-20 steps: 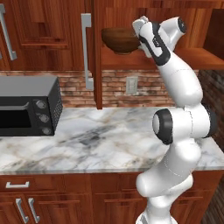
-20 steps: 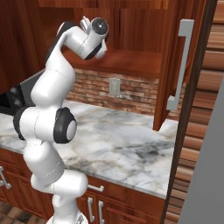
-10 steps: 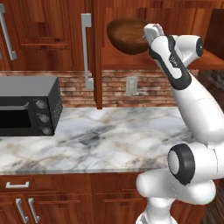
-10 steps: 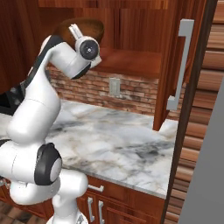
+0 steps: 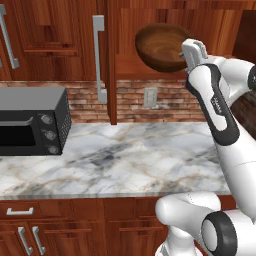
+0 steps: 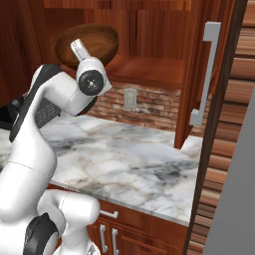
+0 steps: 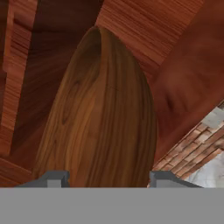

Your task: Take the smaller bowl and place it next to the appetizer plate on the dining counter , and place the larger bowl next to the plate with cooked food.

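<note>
The tool (image 7: 105, 177) pinches the larger bowl (image 5: 161, 46) by its rim, tilted on edge, high above the bench (image 5: 125, 160).

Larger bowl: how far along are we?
Nothing looks delivered yet. In hand: the gripper holds the larger bowl tilted in front of the open wall cabinet, above the marble counter. Left: carrying it to the plate with cooked food, then the smaller bowl.

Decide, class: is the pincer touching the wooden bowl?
Touching. In the hand view the larger bowl fills the space between the pincer tips, its rim running between them.
</note>
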